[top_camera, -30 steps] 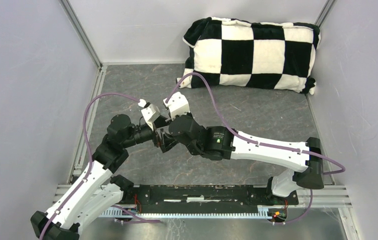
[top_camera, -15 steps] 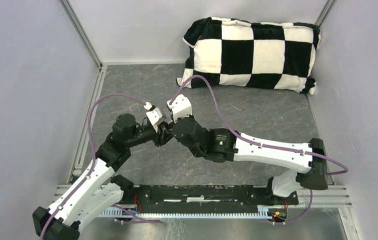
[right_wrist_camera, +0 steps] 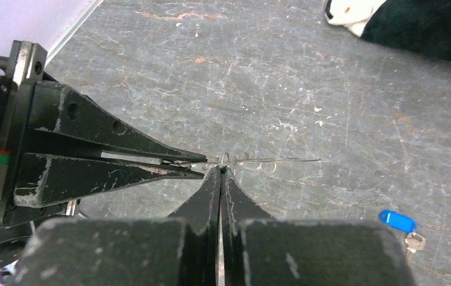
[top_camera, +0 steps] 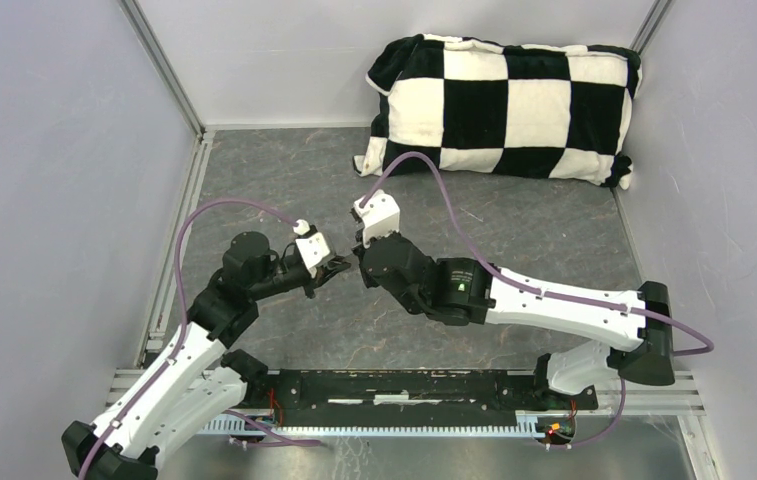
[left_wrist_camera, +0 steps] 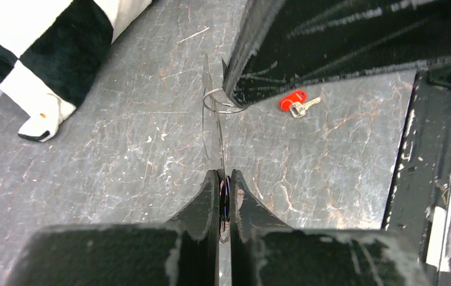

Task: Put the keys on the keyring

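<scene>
Here, keyring (left_wrist_camera: 214, 136) thin silvery wire loop, edge-on; red-headed key (left_wrist_camera: 293, 102) lies flat.

No legible text, label, brand or number on anything in view.

A black-and-white checkered pillow (top_camera: 504, 105) lies at the far end of the grey, marbled tabletop (top_camera: 524, 230), its right end against the right wall (top_camera: 724, 150). A thin pale sliver (top_camera: 471, 214) lies on the tabletop just in front of it. An aluminium rail (top_camera: 179, 240) runs along the left edge, below the plain left wall (top_camera: 54, 180).
</scene>
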Tool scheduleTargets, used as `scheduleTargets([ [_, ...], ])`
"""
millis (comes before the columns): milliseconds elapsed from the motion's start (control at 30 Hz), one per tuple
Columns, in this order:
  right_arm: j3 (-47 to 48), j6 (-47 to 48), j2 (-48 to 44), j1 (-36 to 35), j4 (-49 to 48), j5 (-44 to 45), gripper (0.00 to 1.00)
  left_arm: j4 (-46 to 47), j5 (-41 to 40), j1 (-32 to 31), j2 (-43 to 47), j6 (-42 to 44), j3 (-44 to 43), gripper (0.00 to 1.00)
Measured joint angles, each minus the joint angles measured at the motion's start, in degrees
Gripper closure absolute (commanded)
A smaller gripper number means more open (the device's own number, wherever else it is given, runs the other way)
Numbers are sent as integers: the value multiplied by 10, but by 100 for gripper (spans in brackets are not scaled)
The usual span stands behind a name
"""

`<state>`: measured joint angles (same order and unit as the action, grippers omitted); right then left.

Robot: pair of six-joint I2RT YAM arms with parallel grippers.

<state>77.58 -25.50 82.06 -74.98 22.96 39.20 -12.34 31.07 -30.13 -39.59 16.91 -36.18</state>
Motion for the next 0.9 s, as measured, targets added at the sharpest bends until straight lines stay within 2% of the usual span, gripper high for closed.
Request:
scheduleTargets([
  [433, -47, -44, -45, 52, -13, -132, 100, -17, -12, 0, 30, 114, 4, 98],
  [733, -44, -30, -42, 73, 9, -180, 100, -32, -2, 0, 37, 172, 5, 98],
  [900, -7, -2, -19, 74, 47, -204, 100, -49, 2, 2, 37, 192, 5, 97],
])
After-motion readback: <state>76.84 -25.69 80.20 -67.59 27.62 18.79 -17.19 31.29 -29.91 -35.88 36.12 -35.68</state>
